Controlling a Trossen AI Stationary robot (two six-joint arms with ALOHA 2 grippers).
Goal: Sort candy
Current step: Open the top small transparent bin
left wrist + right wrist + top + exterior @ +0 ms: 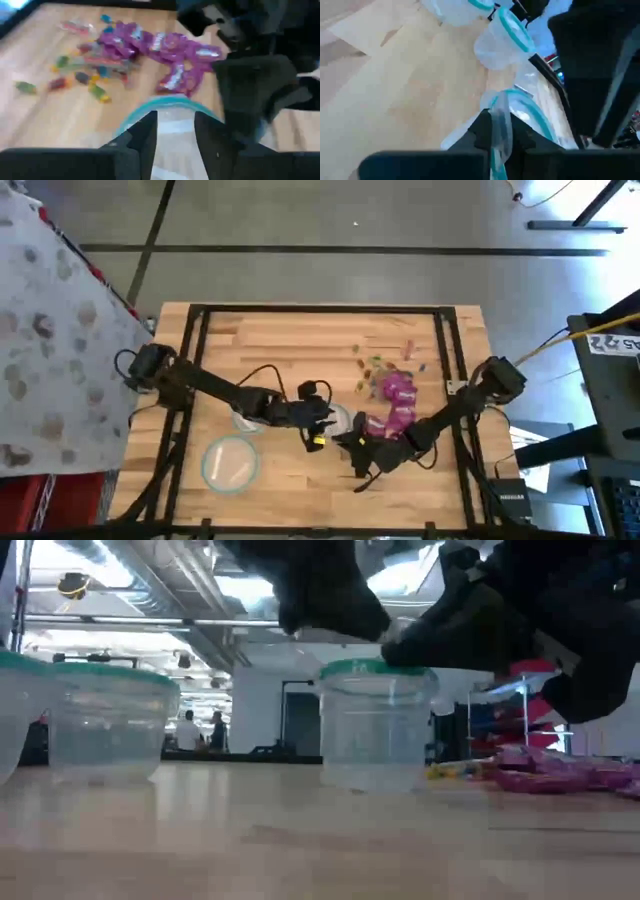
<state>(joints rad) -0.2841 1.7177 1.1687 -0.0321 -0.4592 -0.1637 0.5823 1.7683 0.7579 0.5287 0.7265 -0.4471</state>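
Fingers (492, 131) of the right gripper (352, 448) pressed together on the teal rim of a clear bowl (520, 111), pinching its wall between them, near the table's middle. Just beside, across that same bowl, the left gripper (322, 420), its fingers (145, 137) closed, one on each side of the rim, clamping it. Beyond both grippers, toward the table's far right part: the candy (398, 398), a heap of magenta-purple packets lying flat on the wooden table (270, 340), close to the bowl but outside it. Farther still, small loose sweets (95, 90) in green, yellow and red, scattered past the heap. Off to the left arm's side, two more clear bowls (231, 463), well apart from the candy.
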